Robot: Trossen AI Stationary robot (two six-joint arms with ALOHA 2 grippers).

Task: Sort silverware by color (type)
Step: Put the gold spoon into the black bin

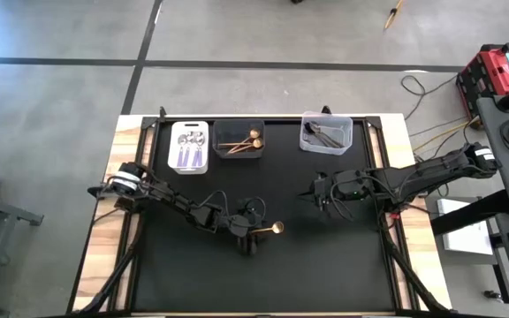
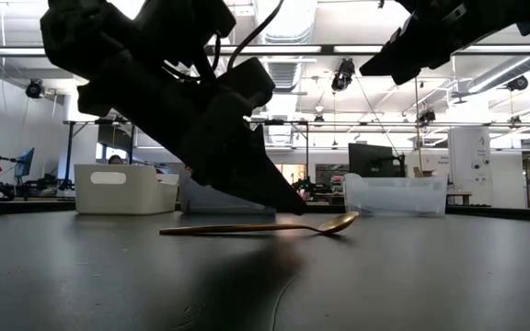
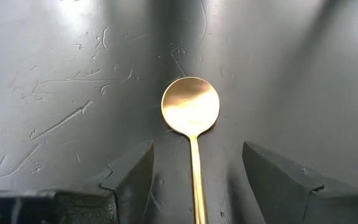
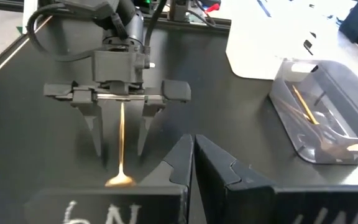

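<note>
Three bins are sitting along the far edge of the dark worktop [image 1: 193,265]: a white bin [image 1: 189,147] with lilac-handled silverware [image 1: 190,155], a dark bin [image 1: 239,139] with gold spoons [image 1: 242,143], and a clear bin [image 1: 326,132] with grey utensils [image 1: 323,136]. Nothing is lying between the bins and the arms, and the mat around the lone spoon is bare apart from scratches.

A gold spoon [image 3: 191,118] is lying flat near the middle of the worktop, well apart from the bins. It is slim, with a round shallow bowl and a thin straight handle, and its bowl is pointing away from the left arm.

The left end effector [image 3: 194,177] is being held low over the spoon, tilted steeply downward, with its fingers [image 3: 132,177] spread wide on either side of the handle and not touching it. The right end effector [image 4: 192,163] is being held above the worktop to the right of the spoon, fingers pressed together and empty, pointing towards the left arm.
</note>
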